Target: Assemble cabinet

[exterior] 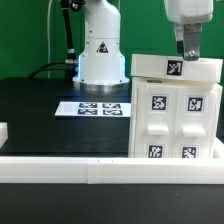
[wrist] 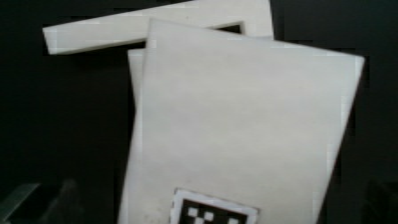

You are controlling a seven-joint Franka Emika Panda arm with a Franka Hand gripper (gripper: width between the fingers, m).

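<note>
The cabinet's white box-shaped body [exterior: 178,115] stands upright at the exterior view's right, with several square marker tags on its front. A white tagged panel [exterior: 175,67] lies across its top. My gripper [exterior: 188,48] hangs just above that panel's tag. In the wrist view the same flat panel [wrist: 240,120] fills the picture with its tag [wrist: 214,212] near the jaws, and another white edge [wrist: 143,30] shows behind it. A dark finger [wrist: 25,200] stands off the panel's side with black gap between, so the jaws are open and hold nothing.
The marker board [exterior: 92,107] lies flat on the black table in front of the robot's white base [exterior: 100,50]. A white border rail [exterior: 60,168] runs along the table's front edge. A small white piece [exterior: 3,130] sits at the exterior view's far left.
</note>
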